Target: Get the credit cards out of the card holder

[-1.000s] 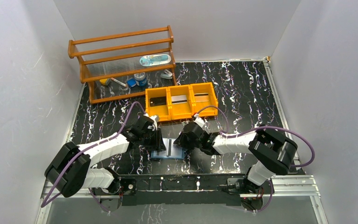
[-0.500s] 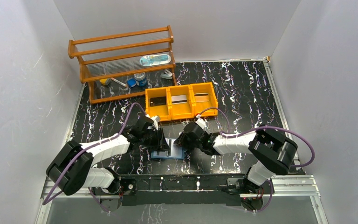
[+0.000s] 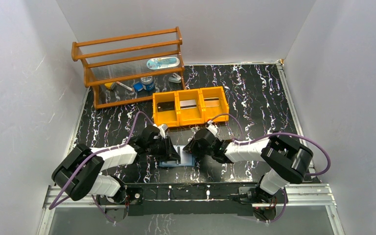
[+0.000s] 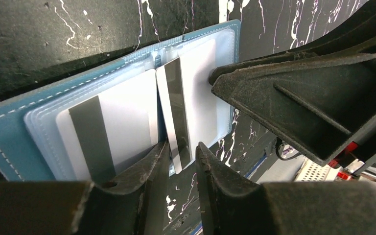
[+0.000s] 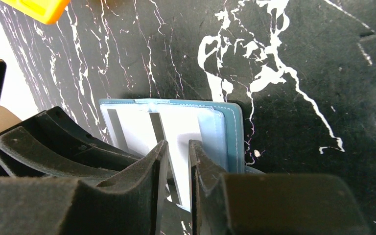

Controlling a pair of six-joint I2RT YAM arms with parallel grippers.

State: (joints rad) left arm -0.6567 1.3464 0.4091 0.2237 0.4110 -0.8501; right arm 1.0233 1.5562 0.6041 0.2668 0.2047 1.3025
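Note:
The light blue card holder (image 3: 176,161) lies open near the table's front edge, also in the left wrist view (image 4: 10,142) and right wrist view (image 5: 232,132). One pale striped credit card (image 4: 122,112) sits in its left pocket. A second striped card (image 4: 174,112) (image 5: 181,132) is skewed and pokes out past the holder's near edge. My left gripper (image 3: 171,152) (image 4: 182,146) has its jaws nearly closed over that card's end; I cannot tell if it pinches it. My right gripper (image 3: 190,151) (image 5: 177,144) is nearly closed, its fingertips on the right page.
An orange three-compartment tray (image 3: 176,123) behind the holder holds a dark card (image 3: 165,106), a silver card (image 3: 188,104) and a tan card (image 3: 212,102). A wooden rack (image 3: 127,68) with small items stands at the back left. The metal rail (image 3: 191,188) runs close in front.
My left gripper has moved right and toward the near edge, onto the holder. The right gripper has hardly moved. The holder stays in place.

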